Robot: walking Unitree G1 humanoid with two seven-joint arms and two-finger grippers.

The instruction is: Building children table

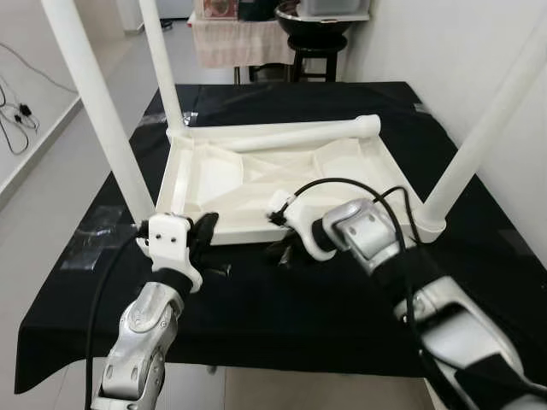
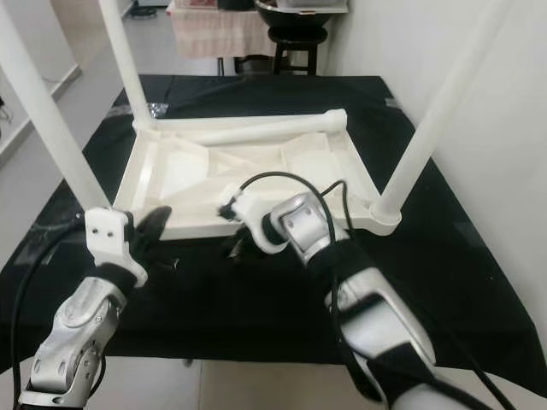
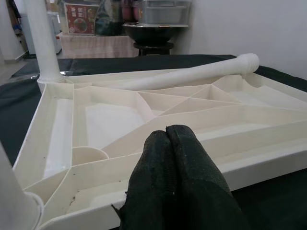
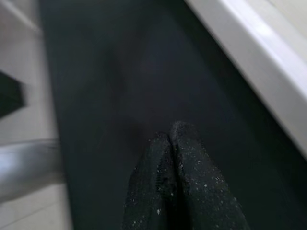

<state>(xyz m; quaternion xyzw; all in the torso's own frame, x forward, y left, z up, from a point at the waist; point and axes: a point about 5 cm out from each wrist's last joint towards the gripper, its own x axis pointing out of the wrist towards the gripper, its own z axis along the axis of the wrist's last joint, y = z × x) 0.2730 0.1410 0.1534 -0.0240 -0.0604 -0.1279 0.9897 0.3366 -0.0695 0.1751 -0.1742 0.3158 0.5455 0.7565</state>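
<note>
A white children's table top point(image 1: 218, 179) lies upside down on a black-covered table point(image 1: 282, 316). Three white legs stand up from its corners: front left point(image 1: 102, 111), back left point(image 1: 162, 68) and front right point(image 1: 487, 128). A fourth leg point(image 1: 299, 135) lies loose along the far rim. My left gripper point(image 1: 205, 231) is shut and empty, its tips point(image 3: 168, 132) at the near rim by the front-left leg. My right gripper point(image 1: 282, 254) is shut and empty too, low over the black cloth point(image 4: 120, 96) just in front of the near rim.
The cloth between the grippers is bare. A stool with a black bowl point(image 1: 316, 34) and a cloth-covered stand point(image 1: 239, 38) are behind the table. A white wall point(image 1: 444, 51) runs along the right. Cables point(image 1: 17, 115) lie on the floor at the left.
</note>
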